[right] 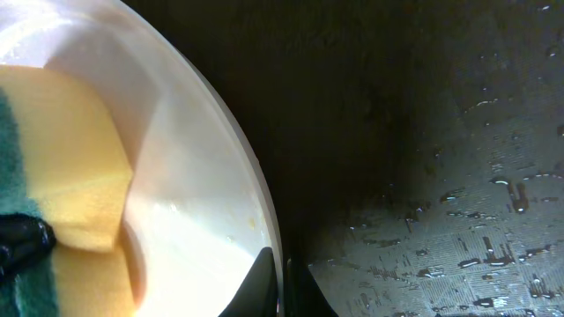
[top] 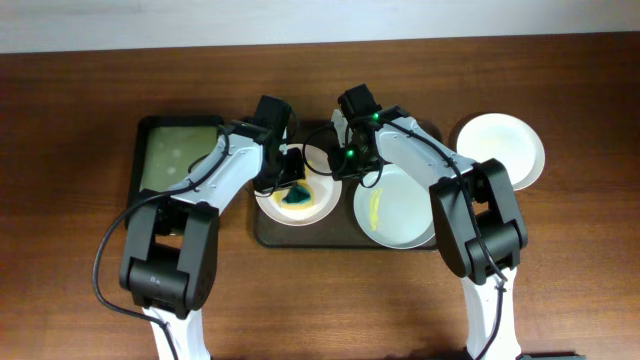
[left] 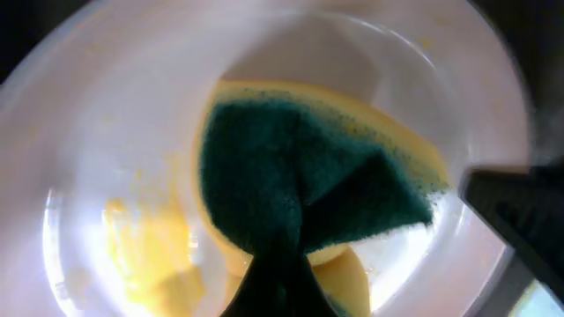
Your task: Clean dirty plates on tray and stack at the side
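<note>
Brown tray (top: pixel 268 235) carries a smeared plate (top: pixel 316 209) under the left fingers (left: pixel 273 282), a second plate (top: pixel 405 215) beside them; third plate (top: pixel 500 148) off-tray, farther right.

black tray (top: pixel 178 156), green-yellow sponge (top: pixel 297 196), wooden table (top: pixel 70 95)

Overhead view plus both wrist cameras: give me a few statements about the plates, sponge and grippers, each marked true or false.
1. The left gripper holds a green-and-yellow sponge down in the left plate. True.
2. All three plates lie on the brown tray. False: only the left plate and the right plate are on it. The third plate sits on the table to the right of it.
3. The plate off the tray carries the long yellow smear. False: that smear is on the right plate, and the third plate looks plain white from overhead.
4. The right gripper is at the rim of the left plate. True: the right wrist view shows the rim between its fingers.
</note>
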Robot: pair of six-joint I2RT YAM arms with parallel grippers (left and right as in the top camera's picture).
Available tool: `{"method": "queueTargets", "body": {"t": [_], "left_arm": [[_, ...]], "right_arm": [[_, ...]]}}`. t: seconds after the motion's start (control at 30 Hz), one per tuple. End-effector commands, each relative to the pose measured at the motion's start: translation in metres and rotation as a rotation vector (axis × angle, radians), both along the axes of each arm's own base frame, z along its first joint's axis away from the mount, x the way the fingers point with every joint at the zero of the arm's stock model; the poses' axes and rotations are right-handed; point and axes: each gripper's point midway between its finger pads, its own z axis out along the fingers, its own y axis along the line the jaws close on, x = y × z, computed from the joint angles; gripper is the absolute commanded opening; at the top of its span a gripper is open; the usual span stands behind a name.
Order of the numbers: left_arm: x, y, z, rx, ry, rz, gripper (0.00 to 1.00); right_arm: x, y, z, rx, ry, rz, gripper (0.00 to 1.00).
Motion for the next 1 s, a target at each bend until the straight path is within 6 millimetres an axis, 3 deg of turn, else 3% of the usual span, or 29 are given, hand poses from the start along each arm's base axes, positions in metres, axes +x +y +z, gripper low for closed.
{"method": "queueTargets", "body": {"t": [0.0, 0.1, 0.2, 0.27, 0.33, 0.43, 0.5, 0.67, 0.77, 0.97], "left_arm": [[0.012, 0.078, -0.014, 0.422, -0.064, 0.093, 0.00], [0.012, 0.105, -0.002, 0.586, -0.078, 0.089, 0.00], [0.023, 0.113, 0.026, 0.666, -0.100, 0.044, 0.00], [0.034, 0.107, 0.049, 0.642, -0.119, 0.051, 0.00], [0.039, 0.078, 0.059, 0.476, -0.108, 0.034, 0.00], [0.033, 0.021, 0.055, 0.155, -0.052, -0.025, 0.00], [0.028, 0.002, 0.046, 0.064, -0.012, -0.056, 0.00], [0.012, -0.011, 0.001, 0.074, 0.102, -0.093, 0.00], [0.007, 0.004, -0.018, 0.159, 0.139, -0.086, 0.00], [0.008, 0.093, -0.014, 0.514, 0.155, -0.011, 0.00]], "right_arm": [[-0.011, -0.003, -0.024, -0.041, 0.045, 0.016, 0.04], [-0.011, -0.003, -0.024, -0.041, 0.045, 0.016, 0.04], [-0.011, -0.003, -0.024, -0.041, 0.045, 0.016, 0.04], [-0.010, -0.003, -0.024, -0.041, 0.044, 0.016, 0.04], [-0.010, -0.003, -0.024, -0.040, 0.044, 0.016, 0.04], [-0.010, -0.003, -0.024, -0.039, 0.042, 0.016, 0.04], [-0.010, -0.003, -0.024, -0.039, 0.041, 0.016, 0.04], [-0.010, -0.003, -0.024, -0.039, 0.041, 0.016, 0.04], [-0.010, -0.003, -0.024, -0.039, 0.042, 0.016, 0.04], [-0.010, -0.003, -0.024, -0.040, 0.044, 0.016, 0.04]]}}
